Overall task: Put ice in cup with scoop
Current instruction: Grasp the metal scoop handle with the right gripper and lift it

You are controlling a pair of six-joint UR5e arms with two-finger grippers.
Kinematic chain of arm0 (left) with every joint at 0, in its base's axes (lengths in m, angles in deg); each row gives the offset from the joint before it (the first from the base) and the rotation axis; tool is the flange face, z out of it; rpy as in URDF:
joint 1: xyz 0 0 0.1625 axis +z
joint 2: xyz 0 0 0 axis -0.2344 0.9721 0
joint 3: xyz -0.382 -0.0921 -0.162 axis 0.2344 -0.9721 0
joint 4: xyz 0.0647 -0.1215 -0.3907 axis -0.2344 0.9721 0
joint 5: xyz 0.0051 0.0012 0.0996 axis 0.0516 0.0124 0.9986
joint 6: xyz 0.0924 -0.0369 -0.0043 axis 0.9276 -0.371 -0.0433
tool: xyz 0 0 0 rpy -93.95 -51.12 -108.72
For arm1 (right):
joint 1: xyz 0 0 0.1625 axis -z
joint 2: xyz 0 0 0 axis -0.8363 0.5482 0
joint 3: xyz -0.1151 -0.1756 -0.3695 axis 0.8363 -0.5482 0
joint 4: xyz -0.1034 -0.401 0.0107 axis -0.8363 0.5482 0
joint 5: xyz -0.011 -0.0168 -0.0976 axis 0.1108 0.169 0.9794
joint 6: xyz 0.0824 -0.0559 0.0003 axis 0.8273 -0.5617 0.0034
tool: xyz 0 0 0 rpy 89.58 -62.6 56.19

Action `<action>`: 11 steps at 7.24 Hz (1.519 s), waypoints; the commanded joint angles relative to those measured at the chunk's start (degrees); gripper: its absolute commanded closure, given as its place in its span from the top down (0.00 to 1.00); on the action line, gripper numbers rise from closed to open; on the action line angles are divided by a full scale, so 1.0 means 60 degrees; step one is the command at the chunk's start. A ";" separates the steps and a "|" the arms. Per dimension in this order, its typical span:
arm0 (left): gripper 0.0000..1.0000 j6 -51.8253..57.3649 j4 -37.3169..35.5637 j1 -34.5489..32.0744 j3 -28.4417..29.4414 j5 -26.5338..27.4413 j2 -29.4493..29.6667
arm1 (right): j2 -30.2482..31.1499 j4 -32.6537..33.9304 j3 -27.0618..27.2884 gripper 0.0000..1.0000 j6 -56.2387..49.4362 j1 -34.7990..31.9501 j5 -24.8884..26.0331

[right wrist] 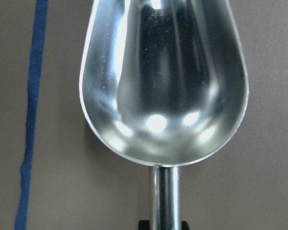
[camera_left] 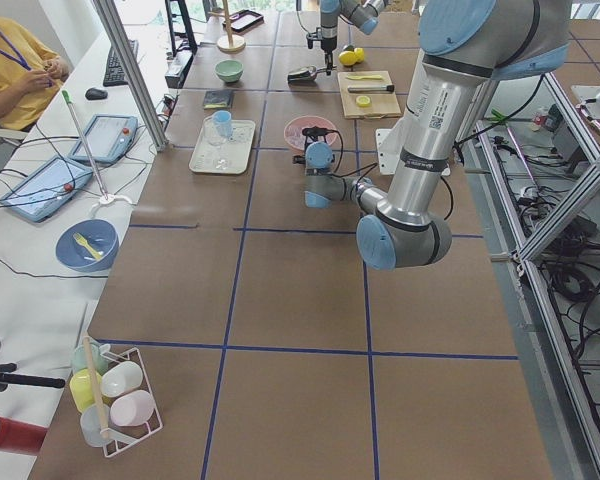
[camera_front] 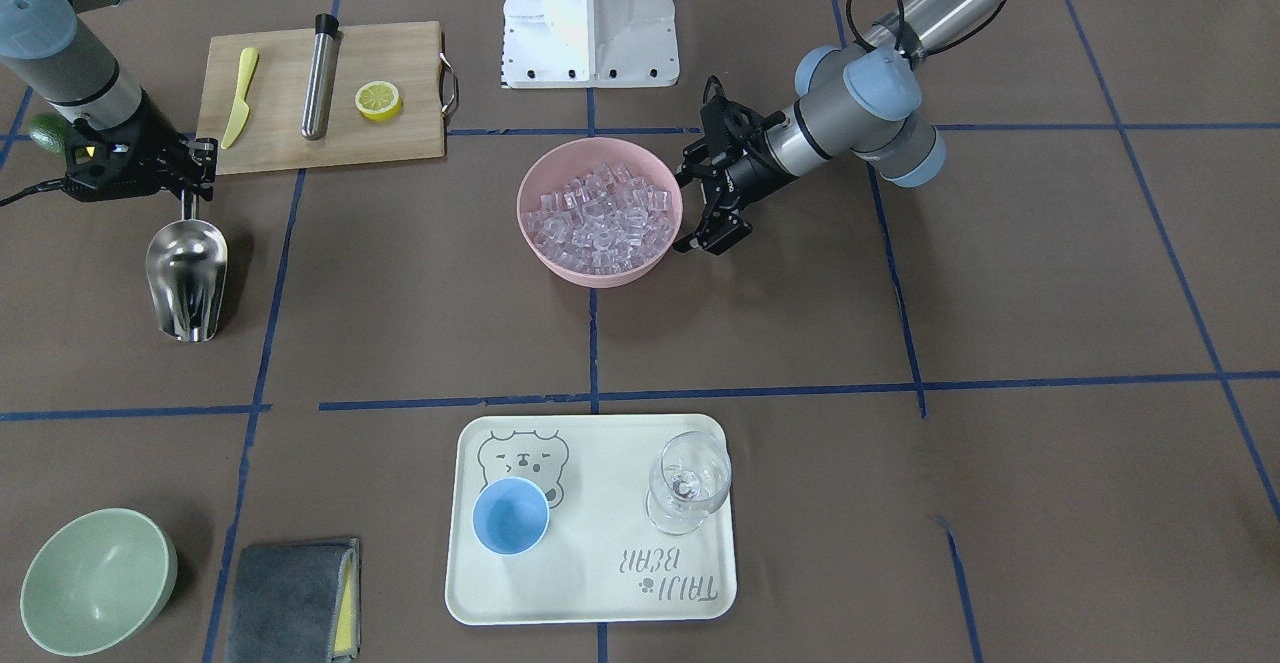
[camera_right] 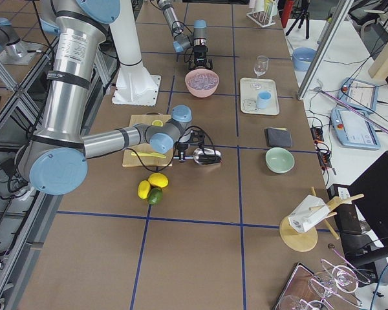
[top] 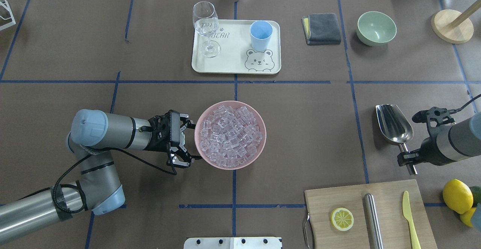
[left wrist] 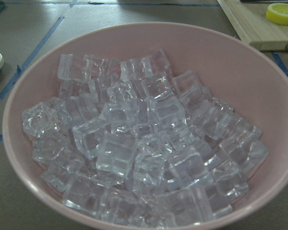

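The right gripper [camera_right: 183,154], on the near arm, is at the handle of the scoop [camera_right: 208,155], which lies on the table [camera_right: 194,258] just beside the cutting board [camera_right: 137,157]. Towards the far end, the left gripper [camera_right: 200,63] hangs close to the pink bowl [camera_right: 202,89] of ice [camera_right: 203,79].

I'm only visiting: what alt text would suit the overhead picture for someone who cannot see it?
A round pink bowl heaped with small clear ice cubes sits mid-table, the left gripper open beside its rim. The right gripper grips the thin handle of an empty shiny steel scoop; the small light-blue plastic cup stands on a cream tray.
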 commanded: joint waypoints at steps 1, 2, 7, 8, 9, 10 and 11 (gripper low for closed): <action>1.00 0.0008 0.0000 0.0001 0.0013 0.0000 0.0000 | 0.0010 0.0011 0.0104 0.00 -0.0058 0.0090 0.0150; 1.00 0.0008 0.0000 0.0001 0.0014 0.0000 0.0000 | 0.0010 0.0025 0.0235 0.00 -0.0058 0.0105 0.0151; 1.00 -0.0006 0.0015 0.0015 -0.0001 0.0000 0.0000 | -0.0238 0.0157 0.1392 0.00 -0.3823 0.0122 0.0327; 1.00 -0.0006 0.0015 0.0015 -0.0001 0.0000 0.0000 | -0.0746 0.0273 0.1437 0.00 -0.5520 -0.0170 0.0255; 1.00 -0.0006 0.0015 0.0015 -0.0001 0.0000 0.0000 | -0.1172 0.1072 0.1467 0.00 -0.5609 -0.0492 0.0109; 1.00 -0.0006 0.0015 0.0015 -0.0001 0.0000 0.0000 | -0.1727 0.1994 0.1438 0.00 -0.5697 -0.0916 -0.0502; 1.00 -0.0006 0.0015 0.0015 -0.0001 0.0000 -0.0015 | -0.2139 0.2902 0.1771 0.00 -0.5712 -0.1007 -0.0928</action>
